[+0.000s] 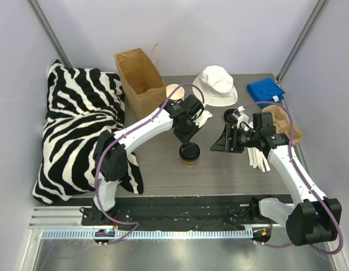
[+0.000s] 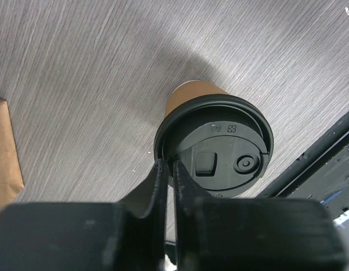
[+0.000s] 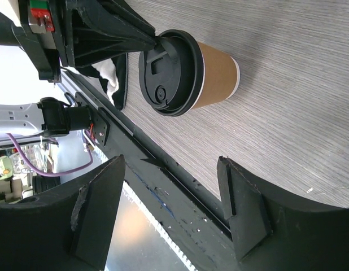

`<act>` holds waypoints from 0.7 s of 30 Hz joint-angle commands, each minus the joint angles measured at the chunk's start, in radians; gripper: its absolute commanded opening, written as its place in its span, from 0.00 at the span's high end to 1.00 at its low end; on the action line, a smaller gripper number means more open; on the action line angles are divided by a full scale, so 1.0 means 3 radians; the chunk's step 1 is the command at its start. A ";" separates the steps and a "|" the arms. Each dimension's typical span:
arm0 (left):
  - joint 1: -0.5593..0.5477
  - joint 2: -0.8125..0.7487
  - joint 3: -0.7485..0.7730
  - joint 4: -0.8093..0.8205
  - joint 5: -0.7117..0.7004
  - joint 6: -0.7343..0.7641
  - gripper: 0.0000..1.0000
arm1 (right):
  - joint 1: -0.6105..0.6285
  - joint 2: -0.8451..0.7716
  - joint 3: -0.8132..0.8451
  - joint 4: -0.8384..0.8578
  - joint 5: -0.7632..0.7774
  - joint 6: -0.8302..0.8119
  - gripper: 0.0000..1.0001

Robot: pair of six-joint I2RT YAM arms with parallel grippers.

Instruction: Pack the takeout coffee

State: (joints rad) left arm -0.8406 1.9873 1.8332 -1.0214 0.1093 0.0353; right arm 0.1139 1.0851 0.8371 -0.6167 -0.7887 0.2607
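Left jaws: closed to a thin slit across the near rim of the black lid (image 3: 166,73), both fingertips together on the lid top at its edge; they appear to be pressing on it, with no rim pinched between them.
Zebra cushion (image 1: 78,118): laid along the left side of the desk (image 1: 163,169), well apart from the work.
Paper bag (image 1: 138,79): stood upright at the back left, mouth open upward; nothing can be seen inside it from above.
Lidless cup (image 1: 173,90): seen just beside the bag, partly hidden by the left arm (image 1: 140,127).
Takeout coffee (image 2: 211,144): placed upright near the middle of the desk, in front of the bag and apart from it, with the lid fitted; its base appears to rest on the desk.
White hat (image 1: 217,84): set at the back, right of the bag.
Right jaws: spread wide, nothing held; they are pointed at the coffee from the right and kept apart from it.
Pulp tray (image 1: 292,131): partly covered by the right arm.
Blue cloth (image 1: 265,89): left in the back right corner.
Done: the cup is lidded.
Left: the coffee is not yet in the bag; it is judged that gripping, lifting, carrying back-left and lowering through the bag's mouth remain.
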 commanded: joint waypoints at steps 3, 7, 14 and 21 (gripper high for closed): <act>0.0000 -0.0023 0.0229 -0.0062 0.0070 0.0051 0.80 | -0.0001 0.0013 0.0022 0.0107 -0.0071 0.0000 0.26; 0.0000 -0.0171 0.0368 -0.0113 0.0137 0.0056 0.67 | -0.0001 0.0039 0.0052 0.0112 -0.0101 0.0010 0.26; 0.0051 -0.0641 0.0242 -0.0053 0.0402 0.0021 0.55 | -0.0001 0.0075 0.0099 0.0332 -0.0234 0.0199 0.32; 0.0240 -0.1341 -0.0945 0.0872 0.1128 -0.0449 0.88 | 0.0080 0.0279 -0.0070 0.0981 -0.0474 0.0730 0.57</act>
State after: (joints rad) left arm -0.7918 1.6875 1.6947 -0.9417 0.3161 -0.0147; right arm 0.1169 1.1481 0.8364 -0.5030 -0.8597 0.3573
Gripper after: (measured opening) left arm 0.192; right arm 0.483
